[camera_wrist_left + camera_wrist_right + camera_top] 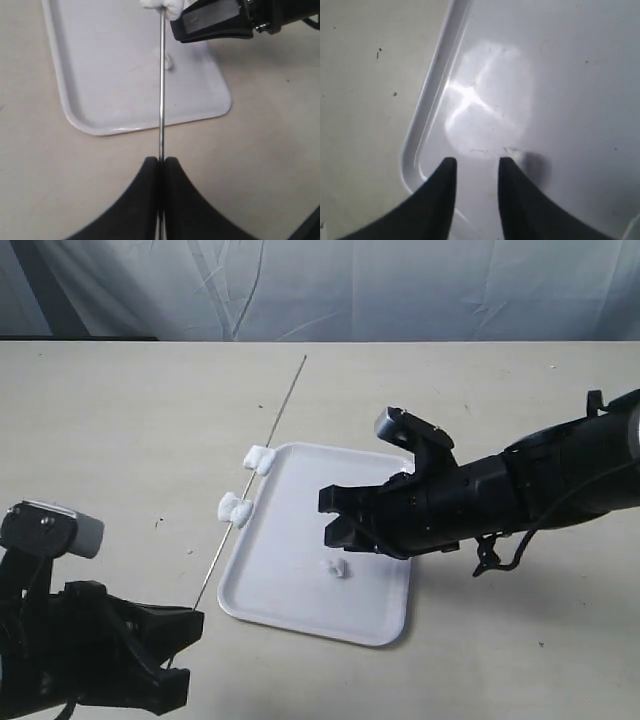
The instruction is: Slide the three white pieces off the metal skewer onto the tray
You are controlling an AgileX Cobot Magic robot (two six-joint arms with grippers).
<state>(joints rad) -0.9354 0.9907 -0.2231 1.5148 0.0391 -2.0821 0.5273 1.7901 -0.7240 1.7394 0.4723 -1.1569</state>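
The metal skewer runs along the left rim of the tray. My left gripper is shut on its near end, as the left wrist view shows with the skewer leaving the closed tips. Two white pieces are threaded on the rod beside the tray's rim. The third piece lies loose on the tray. My right gripper hovers open over the tray, empty; in its wrist view the loose piece sits just beyond one fingertip of the gripper.
The beige table stretches around the tray. A grey curtain hangs behind it. The right arm reaches over the tray's right rim. In the left wrist view the right gripper's fingers hang above the tray.
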